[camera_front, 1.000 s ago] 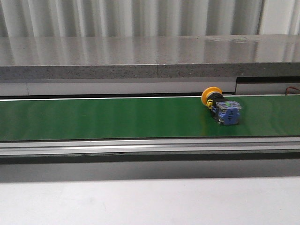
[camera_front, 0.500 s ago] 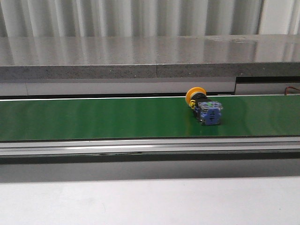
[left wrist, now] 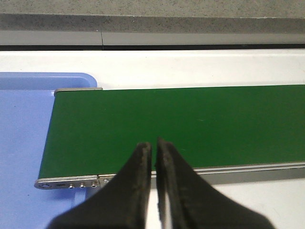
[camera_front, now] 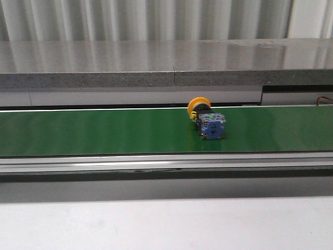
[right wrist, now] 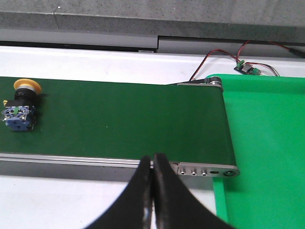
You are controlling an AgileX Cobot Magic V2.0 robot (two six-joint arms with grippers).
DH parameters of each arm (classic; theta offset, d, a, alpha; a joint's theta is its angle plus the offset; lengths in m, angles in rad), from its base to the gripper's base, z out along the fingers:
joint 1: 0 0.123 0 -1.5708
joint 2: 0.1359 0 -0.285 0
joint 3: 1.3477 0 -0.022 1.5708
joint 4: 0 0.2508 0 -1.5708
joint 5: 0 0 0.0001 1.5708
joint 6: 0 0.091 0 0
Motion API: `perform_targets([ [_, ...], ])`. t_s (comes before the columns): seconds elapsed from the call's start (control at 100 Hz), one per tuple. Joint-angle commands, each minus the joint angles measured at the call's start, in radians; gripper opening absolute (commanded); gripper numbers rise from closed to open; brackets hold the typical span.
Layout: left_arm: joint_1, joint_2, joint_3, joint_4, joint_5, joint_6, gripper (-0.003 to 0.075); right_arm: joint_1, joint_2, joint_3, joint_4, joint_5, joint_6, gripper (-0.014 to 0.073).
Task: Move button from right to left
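The button [camera_front: 206, 120], with a yellow-orange cap, black collar and blue-grey block, lies on its side on the green conveyor belt [camera_front: 104, 131], a little right of the middle in the front view. It also shows in the right wrist view [right wrist: 21, 106], at the left edge. My right gripper [right wrist: 153, 158] is shut and empty, at the belt's near rail. My left gripper [left wrist: 153, 144] is shut and empty, over the near edge of the belt by its left end. No button shows in the left wrist view.
A blue tray [left wrist: 21, 133] sits past the belt's left end. A green tray [right wrist: 267, 143] sits past its right end, with a small circuit board and wires [right wrist: 248, 68] behind it. A grey stone ledge [camera_front: 166, 62] runs behind the belt.
The button has travelled leftward along the belt, from right of centre toward the middle. Neither gripper shows in the front view.
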Motion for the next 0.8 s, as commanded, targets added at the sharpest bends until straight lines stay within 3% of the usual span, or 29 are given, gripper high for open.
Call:
perform_targets([
  [0.0, -0.010, 0.011, -0.036, -0.016, -0.063, -0.011, 0.0225, 0.001, 0.004, -0.025, 0.008, -0.064, -0.007, -0.0067],
  [0.14, -0.010, 0.011, -0.036, -0.029, -0.068, -0.015, 0.0574, 0.001, 0.004, -0.025, 0.008, -0.064, -0.007, -0.0067],
  [0.21, -0.010, 0.011, -0.036, -0.047, -0.070, -0.015, 0.0657, 0.001, 0.004, -0.025, 0.008, -0.064, -0.007, -0.0067],
  [0.49, -0.010, 0.036, -0.036, -0.082, -0.066, -0.015, 0.0658, 0.001, 0.004, -0.025, 0.008, -0.064, -0.007, -0.0067],
  [0.79, -0.010, 0.241, -0.070, -0.165, -0.104, -0.013, 0.0658, 0.001, 0.004, -0.025, 0.008, -0.064, -0.007, -0.0067],
])
